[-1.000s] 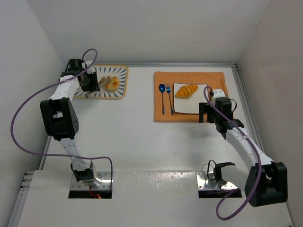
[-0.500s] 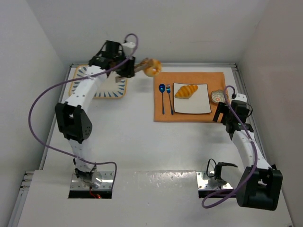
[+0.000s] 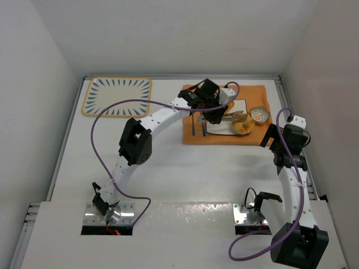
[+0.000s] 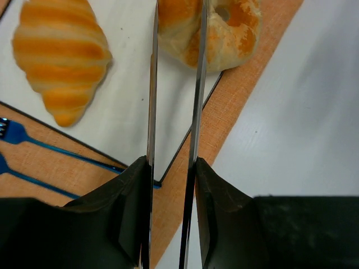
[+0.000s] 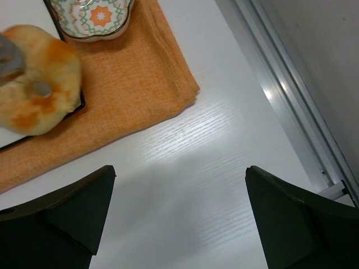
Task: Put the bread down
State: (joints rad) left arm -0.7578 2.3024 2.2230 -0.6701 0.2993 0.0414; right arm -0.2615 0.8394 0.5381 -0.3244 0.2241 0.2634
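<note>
Left tool [image 4: 177,22] pinches the bun [image 4: 233,31], tips cut off; right tool [image 5: 176,218] wide

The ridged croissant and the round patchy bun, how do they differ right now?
The elongated ridged croissant lies free, wholly on the white square plate; the round pale-patched bun is pinched in the left gripper and overhangs the plate's corner over the orange cloth. Both are golden-brown.

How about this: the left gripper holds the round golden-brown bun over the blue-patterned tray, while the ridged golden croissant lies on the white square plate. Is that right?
Not quite: the left gripper holds the round golden-brown bun at a corner of the white square plate, as the left wrist view shows. The ridged golden croissant does lie on that plate.
</note>
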